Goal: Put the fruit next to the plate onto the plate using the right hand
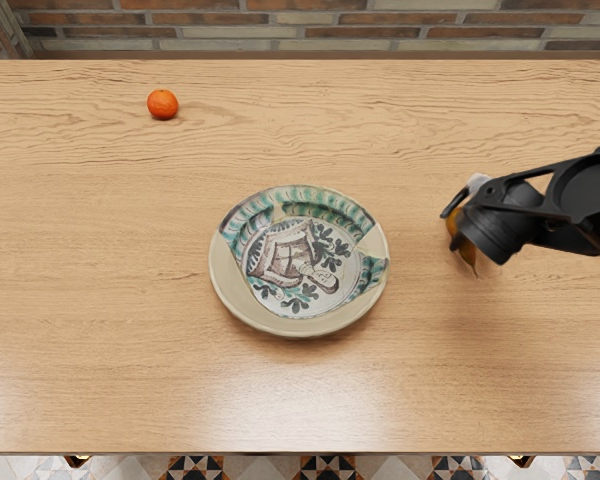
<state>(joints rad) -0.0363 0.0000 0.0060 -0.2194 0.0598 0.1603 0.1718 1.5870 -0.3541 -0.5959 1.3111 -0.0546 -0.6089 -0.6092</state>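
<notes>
While my right hand [488, 226] covers the fruit [463, 248], just right of the plate [226, 286], I cannot tell whether it grips. A loose hold could drop it short of the rim.

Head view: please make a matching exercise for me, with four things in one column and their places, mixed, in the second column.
Things:
1. plate
2. orange
3. right hand
4. brick wall

Places:
A. far left part of the table
B. to the right of the plate
C. middle of the table
D. behind the table's far edge

Pairs: 1-C, 2-A, 3-B, 4-D
</notes>
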